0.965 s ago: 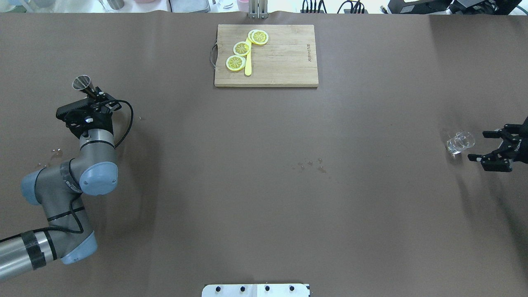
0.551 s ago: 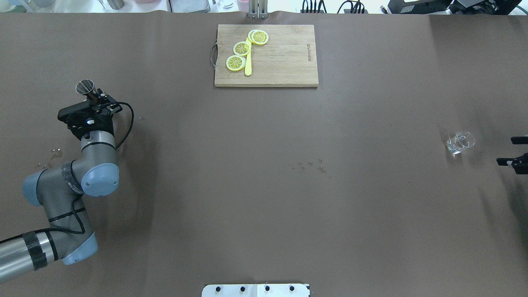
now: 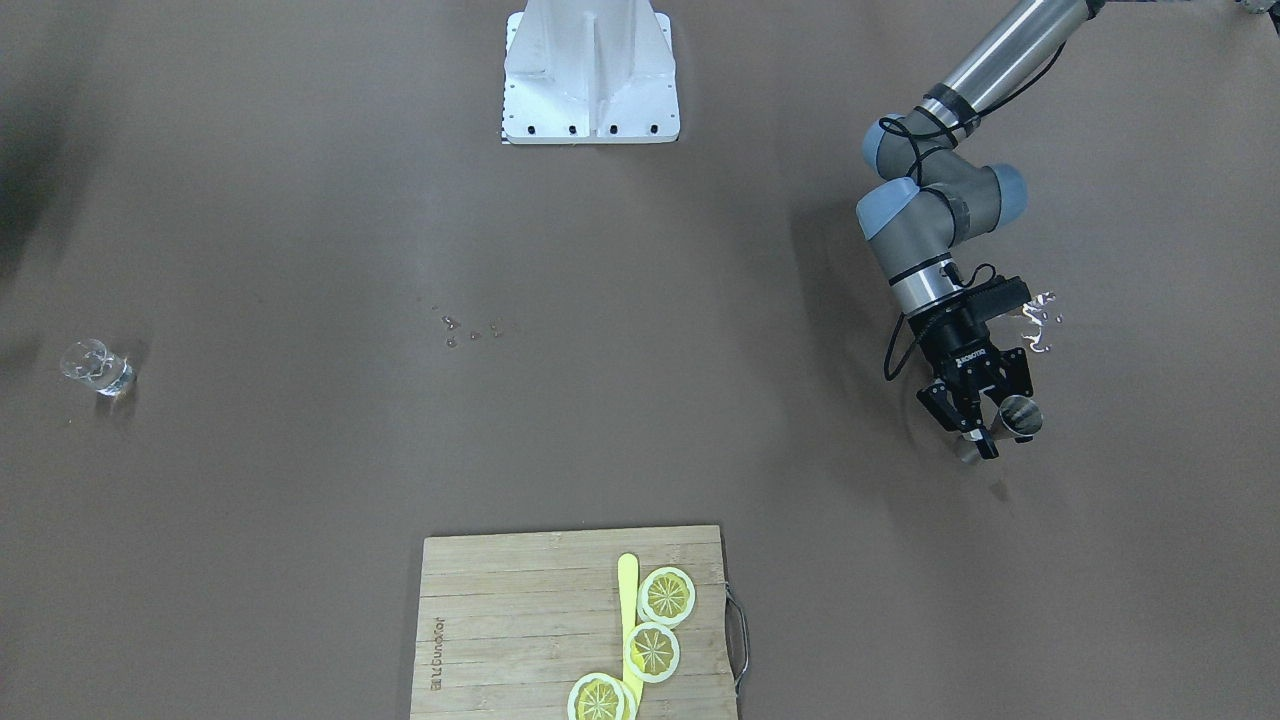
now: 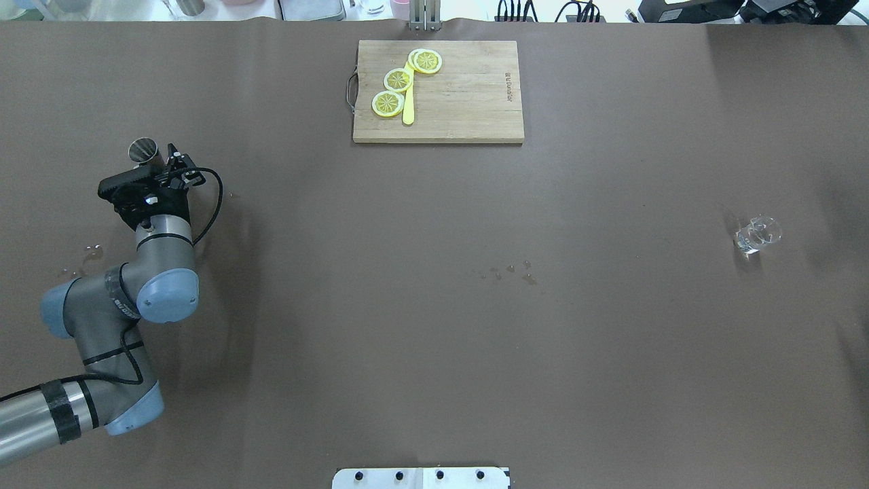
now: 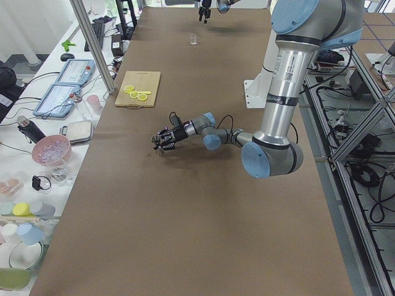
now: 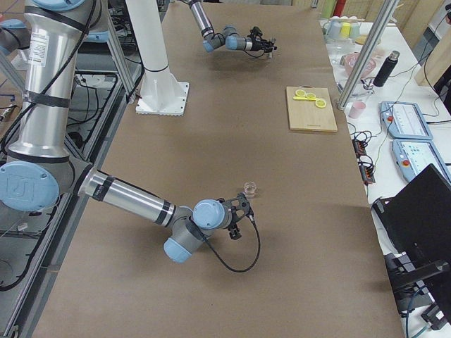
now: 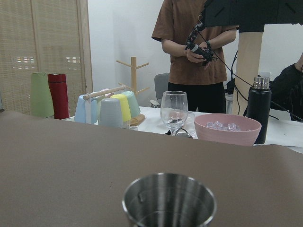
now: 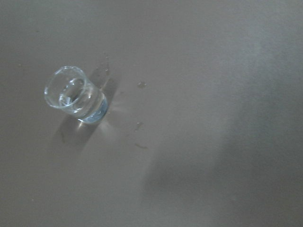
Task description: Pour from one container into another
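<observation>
A small steel cup sits in my left gripper, which is opening around it at the table's left side; the cup stands close to upright, low over the brown table. The left wrist view shows its open rim at the bottom centre. A small clear glass stands alone far to the right, also seen from above as the glass in the right wrist view. My right gripper shows only in the side views, just short of the glass; it is open and empty.
A wooden cutting board with lemon slices and a yellow knife lies at the far middle. Water drops dot the table centre, and a small puddle lies near the left arm. The robot base stands at the near edge.
The right gripper has drawn back from the glass and left the overhead view at the right edge. The left gripper stayed nearly still with the cup.
</observation>
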You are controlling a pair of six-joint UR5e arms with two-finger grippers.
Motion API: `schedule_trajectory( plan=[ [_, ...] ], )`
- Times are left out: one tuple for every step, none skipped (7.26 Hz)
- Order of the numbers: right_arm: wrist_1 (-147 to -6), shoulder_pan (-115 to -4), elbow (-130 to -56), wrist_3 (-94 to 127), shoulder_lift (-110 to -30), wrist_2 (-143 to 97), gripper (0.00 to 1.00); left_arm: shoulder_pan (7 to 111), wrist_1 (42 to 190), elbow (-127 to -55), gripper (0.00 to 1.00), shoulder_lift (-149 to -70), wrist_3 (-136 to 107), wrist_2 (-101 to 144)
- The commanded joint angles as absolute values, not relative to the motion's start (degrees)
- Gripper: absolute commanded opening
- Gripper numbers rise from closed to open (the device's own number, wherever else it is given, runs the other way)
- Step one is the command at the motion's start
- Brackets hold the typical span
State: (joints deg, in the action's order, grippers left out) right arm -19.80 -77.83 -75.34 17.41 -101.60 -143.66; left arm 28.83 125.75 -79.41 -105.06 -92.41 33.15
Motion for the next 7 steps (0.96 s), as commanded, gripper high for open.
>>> schedule_trajectory(
  plan=[
    [-30.3,-82.2,-80.4,17.4,-104.2,-144.1,1.00,28.8,125.5,-79.8,0.98,-105.1,-92.1,33.0],
    [-39.2,-83.6,-84.9,17.4,-104.3,-144.1,1.00,28.8,124.9,-80.1,0.98,-105.1,-92.1,33.0],
    [-49.8,-85.1,-91.2,17.4,-106.2,-143.6,1.00,28.9,124.8,-80.3,0.98,-105.1,-92.1,33.0],
    [-59.7,-85.9,-97.6,17.4,-107.7,-142.5,1.00,29.2,123.4,-80.5,0.98,-105.0,-91.7,33.2],
    [-69.0,-86.6,-102.6,17.4,-109.1,-139.8,1.00,29.3,122.5,-81.2,0.98,-105.0,-91.3,33.1],
    [-76.3,-87.6,-105.4,16.3,-109.2,-138.6,1.00,29.4,122.2,-82.5,0.98,-104.8,-91.0,33.2],
    [-80.1,-88.5,-105.6,7.8,-109.0,-136.7,1.00,29.4,122.0,-83.5,0.98,-104.2,-90.7,33.4]
  ],
)
